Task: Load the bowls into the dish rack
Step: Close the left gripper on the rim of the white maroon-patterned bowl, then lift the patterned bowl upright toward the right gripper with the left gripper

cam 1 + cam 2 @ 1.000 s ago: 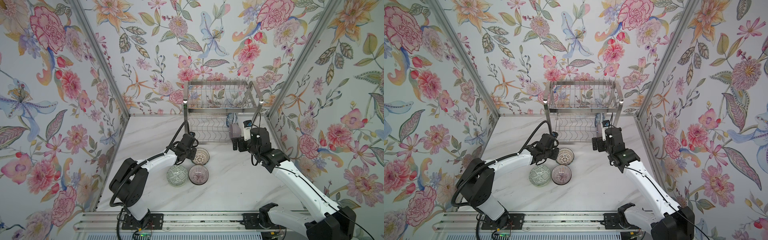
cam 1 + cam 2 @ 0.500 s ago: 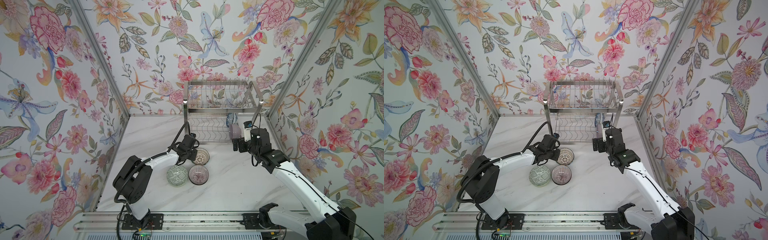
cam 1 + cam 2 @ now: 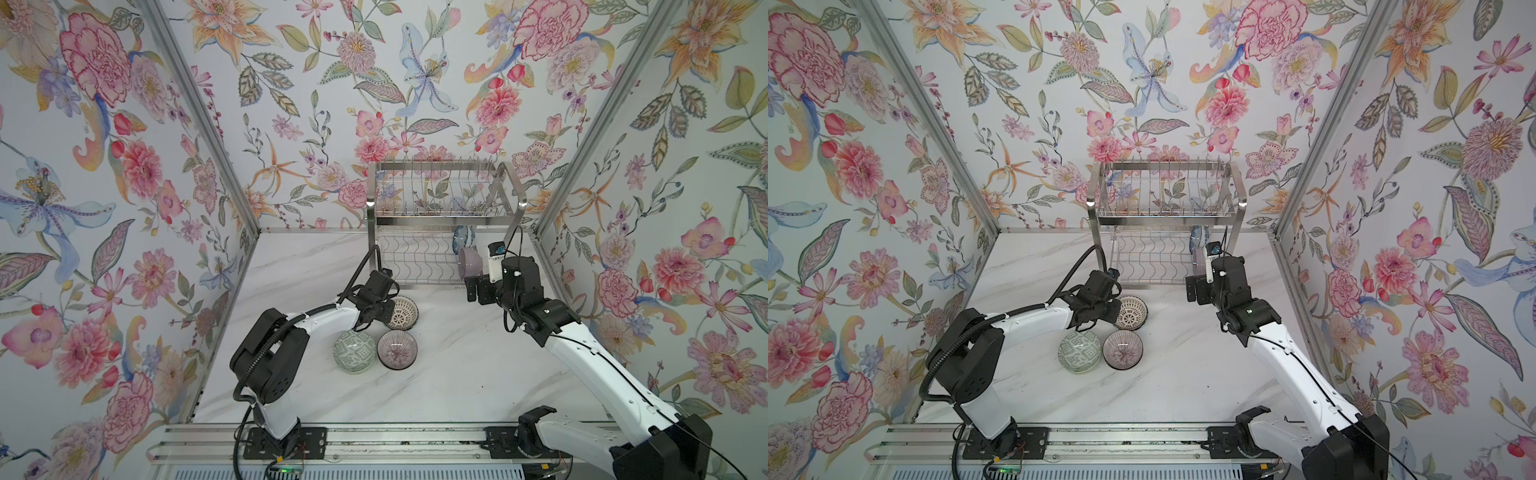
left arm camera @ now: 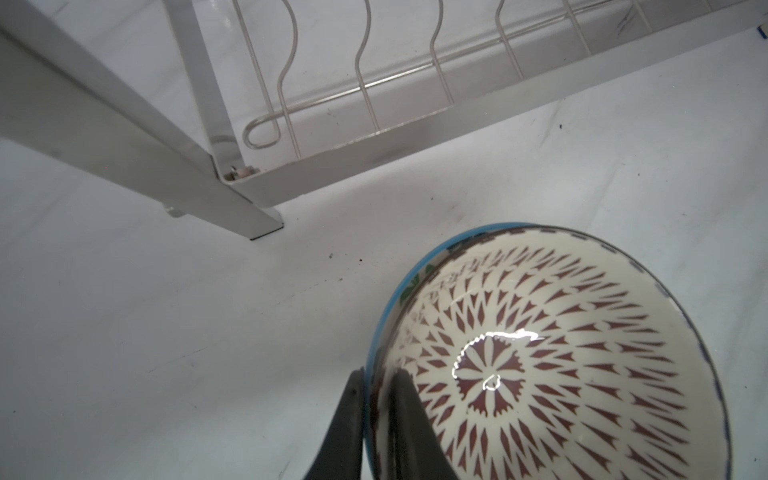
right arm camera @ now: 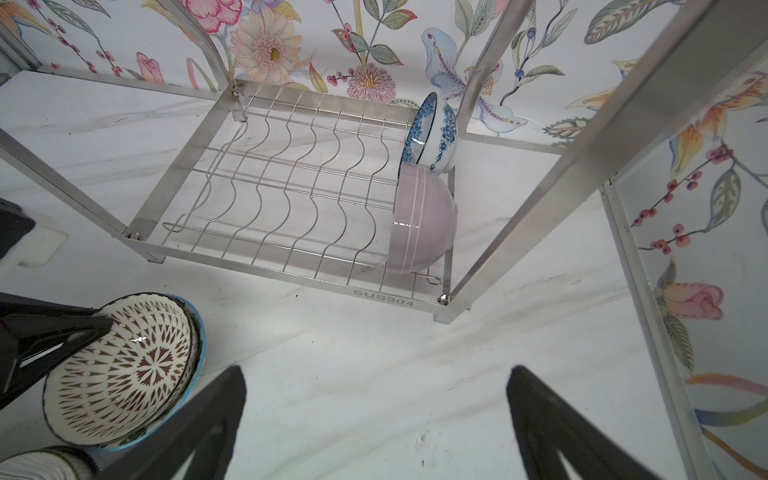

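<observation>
Left wrist view: left gripper (image 4: 378,376) pinches rim of lattice bowl (image 4: 540,353) on desk (image 4: 166,332) by dish rack (image 4: 374,151). Right wrist view shows right gripper (image 5: 376,374) wide open, empty, plus lilac bowl (image 5: 422,220) and blue floral bowl (image 5: 432,129) racked on edge.

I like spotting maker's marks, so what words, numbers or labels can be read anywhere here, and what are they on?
"SUS304": stamped on the lower front bar of the dish rack, clear in the right wrist view.
Small print on the white camera housing on the right arm, in a top view: too small to read.
No other writing can be made out.
</observation>
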Action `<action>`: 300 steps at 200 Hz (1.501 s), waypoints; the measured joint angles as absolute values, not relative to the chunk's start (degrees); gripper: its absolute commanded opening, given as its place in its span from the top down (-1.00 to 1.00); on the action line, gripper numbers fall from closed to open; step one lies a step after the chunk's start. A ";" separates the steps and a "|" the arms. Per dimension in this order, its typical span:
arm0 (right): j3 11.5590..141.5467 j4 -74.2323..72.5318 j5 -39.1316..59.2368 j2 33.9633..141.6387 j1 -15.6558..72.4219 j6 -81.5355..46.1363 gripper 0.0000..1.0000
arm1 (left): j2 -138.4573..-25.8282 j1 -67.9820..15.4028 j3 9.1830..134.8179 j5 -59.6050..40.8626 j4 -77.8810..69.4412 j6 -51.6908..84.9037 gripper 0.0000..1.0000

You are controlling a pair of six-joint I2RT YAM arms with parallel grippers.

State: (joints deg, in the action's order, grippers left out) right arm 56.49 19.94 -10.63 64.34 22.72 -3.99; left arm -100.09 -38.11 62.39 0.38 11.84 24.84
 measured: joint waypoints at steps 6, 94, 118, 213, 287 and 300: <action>56.49 19.94 -10.48 64.31 22.72 -3.99 -0.98 | -100.12 -38.13 62.57 0.38 12.08 24.82 0.69; 56.14 19.90 -9.61 65.04 22.28 -4.19 -0.98 | -100.16 -38.39 64.84 0.34 13.28 24.45 1.00; 56.12 19.90 -9.43 65.32 22.06 -4.19 -0.98 | -100.16 -38.39 65.25 0.34 13.76 24.32 1.00; 56.12 19.88 -9.19 65.36 21.87 -4.38 -0.98 | -98.85 -38.44 66.02 1.02 14.68 21.98 1.00; 56.12 19.88 -5.69 65.36 21.87 -4.62 -0.98 | -86.19 -38.44 63.70 4.97 9.93 21.47 1.00; 56.14 19.88 -4.12 65.34 21.87 -4.86 -0.98 | -83.11 -38.44 61.80 5.87 7.07 21.43 1.00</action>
State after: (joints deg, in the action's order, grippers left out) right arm 56.14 19.88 -4.12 65.34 21.87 -4.86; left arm -83.11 -38.44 61.80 5.87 7.07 21.43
